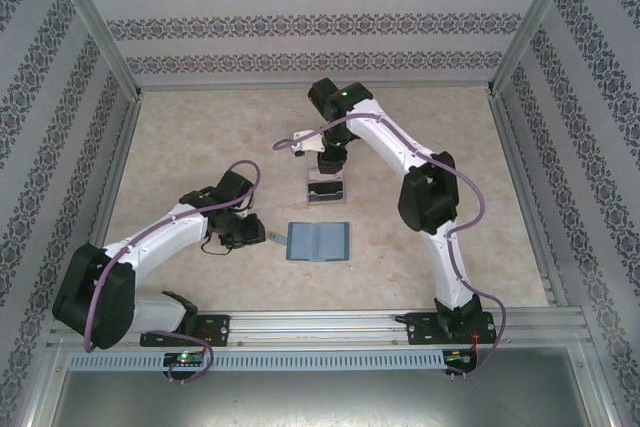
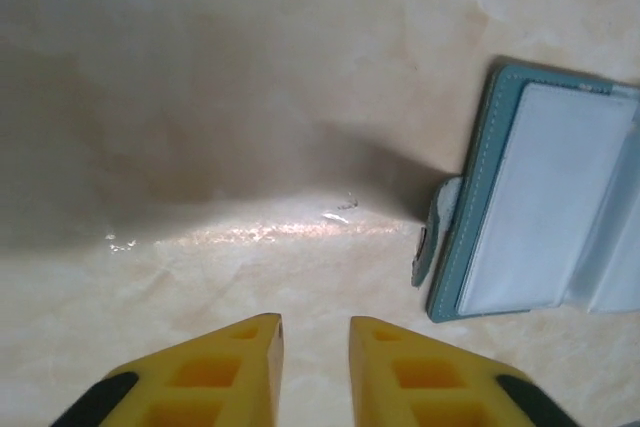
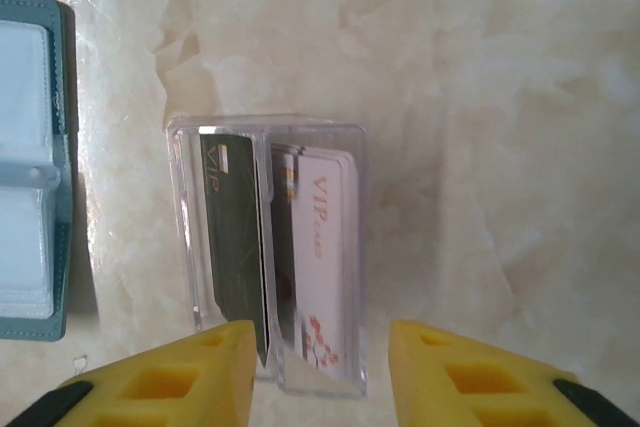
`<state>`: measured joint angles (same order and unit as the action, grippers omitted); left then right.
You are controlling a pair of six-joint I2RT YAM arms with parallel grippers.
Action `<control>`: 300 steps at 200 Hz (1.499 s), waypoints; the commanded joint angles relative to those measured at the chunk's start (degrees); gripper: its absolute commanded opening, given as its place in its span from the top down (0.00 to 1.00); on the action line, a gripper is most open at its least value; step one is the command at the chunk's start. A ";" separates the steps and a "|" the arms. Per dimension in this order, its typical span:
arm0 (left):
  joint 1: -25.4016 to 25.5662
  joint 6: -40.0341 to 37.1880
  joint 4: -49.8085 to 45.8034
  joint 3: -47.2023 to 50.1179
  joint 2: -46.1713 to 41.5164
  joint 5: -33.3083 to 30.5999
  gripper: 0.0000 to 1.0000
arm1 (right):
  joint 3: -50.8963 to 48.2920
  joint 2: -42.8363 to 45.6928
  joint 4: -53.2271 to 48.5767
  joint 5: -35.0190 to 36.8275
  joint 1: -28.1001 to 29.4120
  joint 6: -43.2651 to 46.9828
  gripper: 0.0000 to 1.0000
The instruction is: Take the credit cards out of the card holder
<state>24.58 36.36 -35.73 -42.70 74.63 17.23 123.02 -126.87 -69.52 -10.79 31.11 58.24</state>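
Note:
The teal-blue card holder (image 1: 318,242) lies open and flat at mid-table, its two pale inner panels (image 2: 545,207) facing up and its side tab (image 2: 438,232) pointing left. I can see no cards inside it. A dark credit card (image 3: 235,237) and a white VIP credit card (image 3: 330,257) stand on edge in a clear tray (image 1: 327,190) just behind the holder. My right gripper (image 3: 320,367) hangs open over the tray's far end, one finger on each side, holding nothing. My left gripper (image 2: 315,332) is open by a narrow gap, low over bare table just left of the tab.
The card holder's edge (image 3: 35,167) lies close in front of the clear tray (image 3: 180,237). Patterned walls (image 1: 300,22) enclose the marble tabletop (image 1: 190,137) on three sides. A metal rail (image 1: 320,327) runs along the near edge.

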 commanded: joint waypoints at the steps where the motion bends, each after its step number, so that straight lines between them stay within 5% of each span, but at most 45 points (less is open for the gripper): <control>1: -1.43 -3.15 -1.65 -3.29 0.61 -5.10 0.59 | -8.26 10.41 9.51 0.78 -1.71 -5.92 0.53; 13: -2.37 -4.73 -0.97 -4.52 1.71 -7.65 0.41 | -17.76 16.07 16.62 2.62 -2.80 -9.81 0.38; 28: -4.09 -6.69 -0.17 -6.46 3.44 -11.73 0.14 | -29.05 23.62 26.10 4.39 -4.73 -14.58 0.04; 42: -5.77 -8.55 1.03 -7.78 4.51 -15.78 0.00 | -38.46 30.19 32.19 4.33 -7.15 -19.27 0.02; 98: -15.72 -17.40 19.85 -1.33 4.59 -32.53 0.00 | -74.47 51.81 63.83 1.45 -26.18 -46.84 0.02; 117: -21.09 -18.61 24.33 -0.18 2.27 -32.67 0.01 | -86.96 54.91 80.49 2.57 -31.90 -55.72 0.02; 150: -22.49 -31.80 61.57 16.66 -1.95 -35.79 0.00 | -97.63 51.29 102.35 5.47 -32.78 -57.47 0.02; 171: -26.35 -31.13 79.30 22.26 3.57 -29.34 0.00 | -98.59 46.87 110.20 5.68 -32.07 -59.52 0.02; 217: -28.81 -30.16 80.57 19.55 9.31 -18.17 0.00 | -101.26 40.43 120.98 8.50 -30.57 -58.70 0.02; 255: -28.59 -33.49 85.94 20.83 12.19 -11.17 0.00 | -101.06 40.47 120.57 8.75 -30.59 -58.81 0.02; 269: -28.10 -33.98 97.30 22.94 17.91 -10.83 0.00 | -100.88 40.35 120.16 10.08 -30.57 -59.15 0.02; 279: -28.05 -33.51 88.40 21.71 14.51 -12.71 0.00 | -100.73 40.43 120.05 10.85 -30.58 -59.47 0.02; 292: -26.41 -34.94 93.61 21.76 17.17 -16.04 0.00 | -100.71 40.34 120.01 11.31 -30.41 -59.47 0.02; 300: -25.06 -35.51 87.08 20.04 15.56 -18.46 0.00 | -100.77 40.40 120.04 11.48 -30.41 -59.41 0.02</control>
<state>-3.07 3.95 50.37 -21.06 90.45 2.37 22.57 -86.11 47.88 -1.34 0.54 0.01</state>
